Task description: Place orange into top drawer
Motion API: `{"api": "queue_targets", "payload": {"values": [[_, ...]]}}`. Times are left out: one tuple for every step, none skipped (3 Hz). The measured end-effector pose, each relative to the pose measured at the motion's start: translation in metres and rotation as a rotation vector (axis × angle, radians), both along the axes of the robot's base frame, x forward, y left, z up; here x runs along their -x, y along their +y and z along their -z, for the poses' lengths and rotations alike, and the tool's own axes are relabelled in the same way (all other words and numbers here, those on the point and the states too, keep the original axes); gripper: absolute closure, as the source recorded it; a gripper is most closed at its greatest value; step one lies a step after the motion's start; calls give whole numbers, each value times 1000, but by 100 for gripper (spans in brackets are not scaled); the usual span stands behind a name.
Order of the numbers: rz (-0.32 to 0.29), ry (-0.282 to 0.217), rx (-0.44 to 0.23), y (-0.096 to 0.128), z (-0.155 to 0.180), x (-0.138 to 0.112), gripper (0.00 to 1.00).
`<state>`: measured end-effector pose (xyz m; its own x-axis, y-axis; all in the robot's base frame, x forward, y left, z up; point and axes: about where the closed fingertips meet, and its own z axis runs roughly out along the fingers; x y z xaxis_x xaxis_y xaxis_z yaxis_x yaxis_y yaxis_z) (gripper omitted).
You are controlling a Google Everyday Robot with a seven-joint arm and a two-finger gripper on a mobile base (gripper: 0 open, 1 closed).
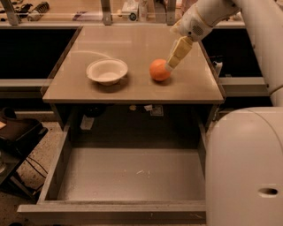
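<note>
The orange [158, 70] sits on the beige tabletop [132, 48], right of the middle. My gripper [170, 66] reaches down from the upper right, and its pale tip is at the orange's right side, touching or nearly touching it. The top drawer [128, 178] is pulled out wide below the table's front edge, and its grey bottom holds nothing.
A shallow off-white bowl [107, 71] stands on the tabletop left of the orange. My white arm and base [245, 167] fill the right side, overlapping the drawer's right corner. Clutter lies on the shelf [132, 13] behind the table. A dark object [17, 128] sits on the floor at left.
</note>
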<state>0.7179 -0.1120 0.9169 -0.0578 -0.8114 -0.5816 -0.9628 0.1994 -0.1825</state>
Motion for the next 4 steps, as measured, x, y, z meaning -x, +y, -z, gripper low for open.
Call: {"api": "queue_targets", "payload": {"values": [[-38,60,-12,10,30,-1,0],[-39,62,-12,11,32,-1,0],[-57,59,-35,23,34,-7,0],[-99,106,-97,51,58,-13,0]]}}
